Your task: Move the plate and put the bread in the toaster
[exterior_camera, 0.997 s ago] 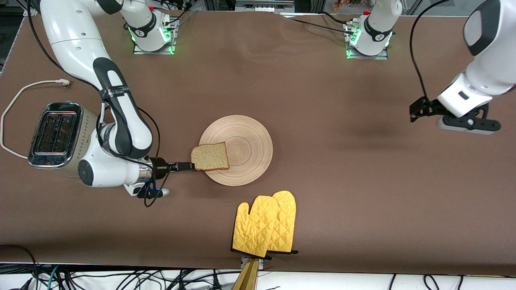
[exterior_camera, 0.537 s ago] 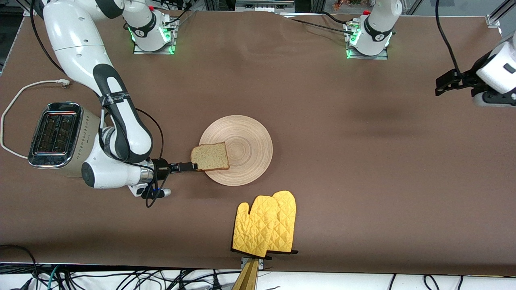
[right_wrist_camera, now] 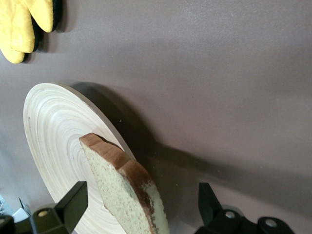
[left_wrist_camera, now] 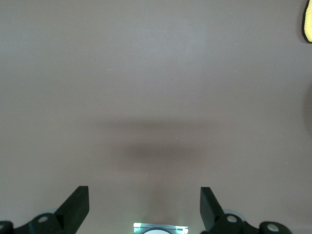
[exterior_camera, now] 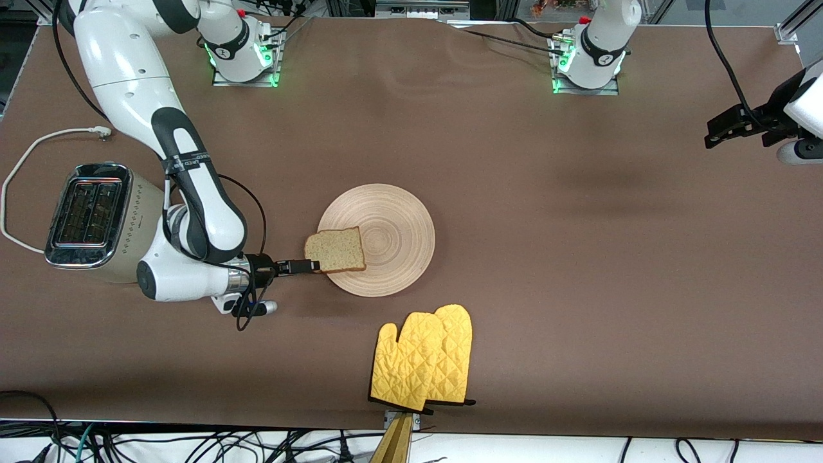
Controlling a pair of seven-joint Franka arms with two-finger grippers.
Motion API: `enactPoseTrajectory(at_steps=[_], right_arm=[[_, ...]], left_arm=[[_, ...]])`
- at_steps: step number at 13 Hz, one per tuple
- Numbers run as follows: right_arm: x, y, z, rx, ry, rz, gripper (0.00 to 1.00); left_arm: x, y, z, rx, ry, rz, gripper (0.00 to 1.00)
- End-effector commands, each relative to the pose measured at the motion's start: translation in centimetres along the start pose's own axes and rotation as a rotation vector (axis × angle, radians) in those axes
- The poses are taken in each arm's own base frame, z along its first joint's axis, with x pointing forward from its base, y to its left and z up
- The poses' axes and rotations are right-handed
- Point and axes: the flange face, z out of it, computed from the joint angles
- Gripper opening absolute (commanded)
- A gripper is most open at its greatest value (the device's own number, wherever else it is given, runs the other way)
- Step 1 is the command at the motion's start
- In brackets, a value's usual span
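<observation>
1. While low at the table and level with the plate [exterior_camera: 384, 238], right gripper [exterior_camera: 310, 265] reaching sideways at the bread [exterior_camera: 335, 250], fingers [right_wrist_camera: 74, 201] spread apart on either side of the slice, nothing clamped.
2. Bread lying on the plate edge closest to the right gripper, partly overhanging.
3. Toaster [exterior_camera: 96, 222] beside the right arm, at its end of the table.
4. Left gripper [exterior_camera: 728, 122] waiting, raised over bare table, fingers [left_wrist_camera: 77, 204] apart, empty.
5. Yellow oven mitts [exterior_camera: 424, 365] nearer the front camera than the plate.
</observation>
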Motion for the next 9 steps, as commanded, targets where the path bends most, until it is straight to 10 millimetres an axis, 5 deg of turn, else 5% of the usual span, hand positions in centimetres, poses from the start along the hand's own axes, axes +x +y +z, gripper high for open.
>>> enactPoseTrajectory(at_steps=[1,6,9], right_arm=[[0.08,-0.03,0.49,0.024,0.005,-0.009,0.98],[0.08,0.08,0.83,0.023,0.000,-0.009,0.71],[0.05,-0.17,1.01,0.022,-0.001,-0.012,0.25]], left_arm=[[0.01,0.26,-0.73,-0.034,-0.006,-0.012,1.00],[0.35,0.46,-1.13,-0.089,0.005,-0.016,1.00],[0.42,0.10,-1.11,-0.073,0.006,-0.020,1.00]])
